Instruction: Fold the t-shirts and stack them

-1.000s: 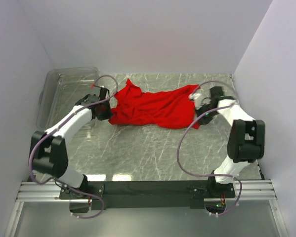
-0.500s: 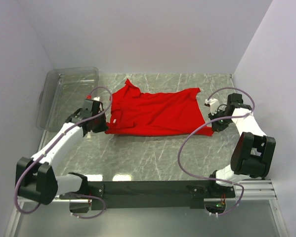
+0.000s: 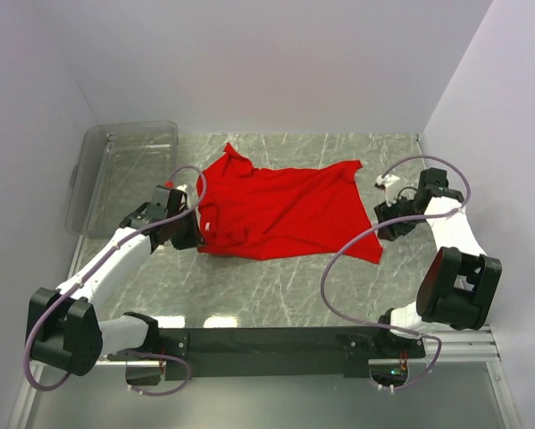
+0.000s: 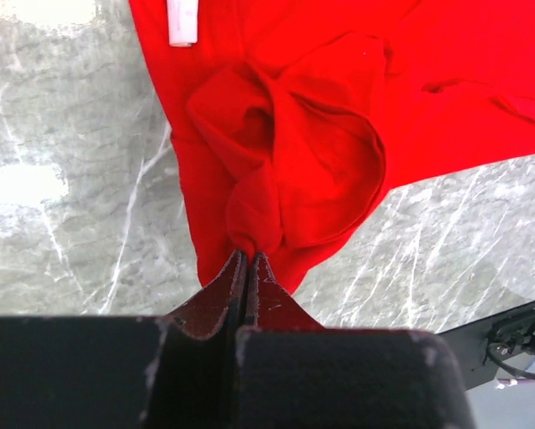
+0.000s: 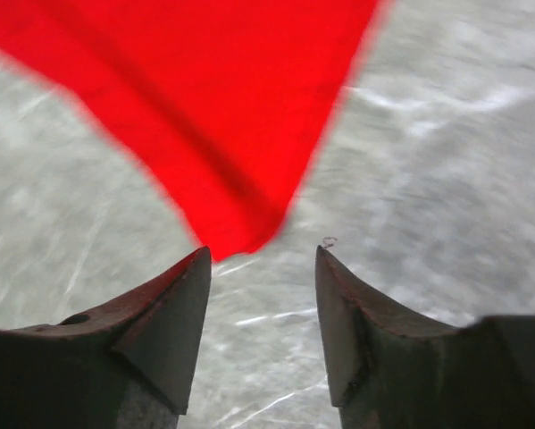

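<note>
The red t-shirt lies spread out and wrinkled across the middle of the marble table. My left gripper is at its left edge. The left wrist view shows this gripper shut on a bunched fold of the t-shirt, and the white neck label shows at the top. My right gripper stands just off the shirt's right corner. In the right wrist view it is open with nothing between its fingers, and the corner of the t-shirt rests on the table just ahead of the left fingertip.
A clear plastic bin stands at the back left against the wall. White walls close in the table on the left, back and right. Both arms' cables loop above the table near the shirt's two ends.
The two grippers pulled apart and stretched the bunched shirt out flat. The right gripper then opened and let go of the shirt's corner, which now lies on the table.
</note>
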Motion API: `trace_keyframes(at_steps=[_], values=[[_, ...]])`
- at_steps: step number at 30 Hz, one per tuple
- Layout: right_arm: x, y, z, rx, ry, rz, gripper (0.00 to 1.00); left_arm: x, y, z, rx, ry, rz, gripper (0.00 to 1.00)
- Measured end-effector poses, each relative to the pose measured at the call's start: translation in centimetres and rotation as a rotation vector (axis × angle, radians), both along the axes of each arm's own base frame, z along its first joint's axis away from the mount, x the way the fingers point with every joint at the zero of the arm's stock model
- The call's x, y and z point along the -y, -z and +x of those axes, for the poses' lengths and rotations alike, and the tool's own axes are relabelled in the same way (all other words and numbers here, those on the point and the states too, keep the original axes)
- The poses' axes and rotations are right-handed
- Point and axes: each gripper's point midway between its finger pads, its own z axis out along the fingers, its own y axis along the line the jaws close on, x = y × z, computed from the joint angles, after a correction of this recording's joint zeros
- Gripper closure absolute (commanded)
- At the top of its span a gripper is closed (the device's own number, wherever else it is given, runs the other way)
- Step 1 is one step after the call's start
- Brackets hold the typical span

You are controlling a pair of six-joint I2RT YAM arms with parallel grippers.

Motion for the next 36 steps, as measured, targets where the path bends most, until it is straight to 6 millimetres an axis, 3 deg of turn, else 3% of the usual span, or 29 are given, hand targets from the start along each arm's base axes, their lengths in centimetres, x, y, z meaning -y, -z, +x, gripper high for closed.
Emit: trace_keyframes(at_steps=[3, 6, 11, 22, 26, 32, 36], values=[[-1.6, 0.4, -1.8, -0.029, -0.133, 0.020, 0.46, 0.2, 0.2, 0.1, -0.008, 0.000, -0.008, 0.99], [-2.7, 2.5, -4.1, -0.082, -0.220, 0.003, 0.46, 0.3, 0.4, 0.2, -0.012, -0.001, -0.012, 0.99], [-3.0, 5.2, -7.0, -0.168, -0.280, -0.048, 0.45, 0.5, 0.5, 0.3, -0.013, 0.002, -0.017, 0.99], [-2.5, 7.5, -5.1, -0.170, -0.290, -0.181, 0.48, 0.5, 1.1, 0.3, -0.027, -0.010, -0.020, 0.99], [-2.5, 8.0, -4.8, -0.179, -0.295, -0.202, 0.58, 0.4, 1.4, 0.0, -0.038, -0.015, -0.020, 0.99], [-2.4, 8.0, -4.3, -0.164, -0.290, -0.213, 0.98, 0.3, 2.2, -0.5, -0.064, -0.033, -0.022, 0.99], [-2.1, 7.5, -4.4, -0.156, -0.264, -0.195, 1.00, 0.0, 2.7, -0.8, -0.080, -0.050, -0.011, 0.99]])
